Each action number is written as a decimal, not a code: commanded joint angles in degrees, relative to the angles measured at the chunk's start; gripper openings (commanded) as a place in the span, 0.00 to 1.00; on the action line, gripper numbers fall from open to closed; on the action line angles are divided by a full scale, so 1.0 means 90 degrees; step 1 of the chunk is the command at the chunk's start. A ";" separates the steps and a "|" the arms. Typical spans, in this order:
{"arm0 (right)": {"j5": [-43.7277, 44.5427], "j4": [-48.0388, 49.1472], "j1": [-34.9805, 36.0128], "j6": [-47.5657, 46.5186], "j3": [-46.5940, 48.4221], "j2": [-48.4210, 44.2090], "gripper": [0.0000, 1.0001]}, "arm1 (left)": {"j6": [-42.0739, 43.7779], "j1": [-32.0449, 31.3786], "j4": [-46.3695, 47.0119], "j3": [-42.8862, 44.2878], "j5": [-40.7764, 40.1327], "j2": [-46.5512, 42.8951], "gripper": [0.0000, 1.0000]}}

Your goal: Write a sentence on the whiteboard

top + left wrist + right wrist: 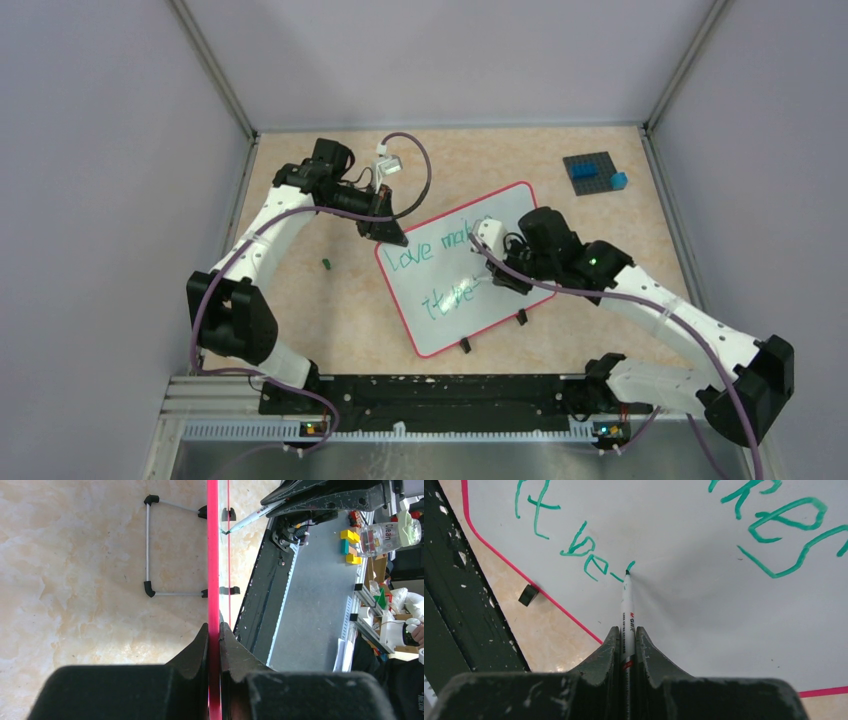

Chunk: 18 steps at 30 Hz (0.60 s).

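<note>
Green lettering covers part of the whiteboard (445, 325), which sits askew on the table (330, 310). The left fingers (200, 645) are clamped on its red frame at the upper-left corner. The right fingers (611, 645) are clamped on a marker (627, 605), tip touching the board at the second line's end. The writing looks mid-sentence; the next stroke needs light, steady contact along that line.

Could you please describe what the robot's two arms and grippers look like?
The left arm and right arm have white links, black joints and a purple cable along each. The left gripper and right gripper have matte black, wedge-shaped fingers.
</note>
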 commanded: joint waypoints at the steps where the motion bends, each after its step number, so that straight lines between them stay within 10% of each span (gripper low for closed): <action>1: -0.0045 0.0029 -0.0069 -0.0100 -0.0268 -0.0221 0.00 | 0.0130 -0.0020 0.0021 0.0031 -0.0057 -0.0028 0.00; 18: 0.0344 -0.0326 -0.0079 -0.0201 -0.0066 -0.0480 0.00 | 0.0112 -0.0020 0.0022 0.0041 -0.0041 -0.0025 0.00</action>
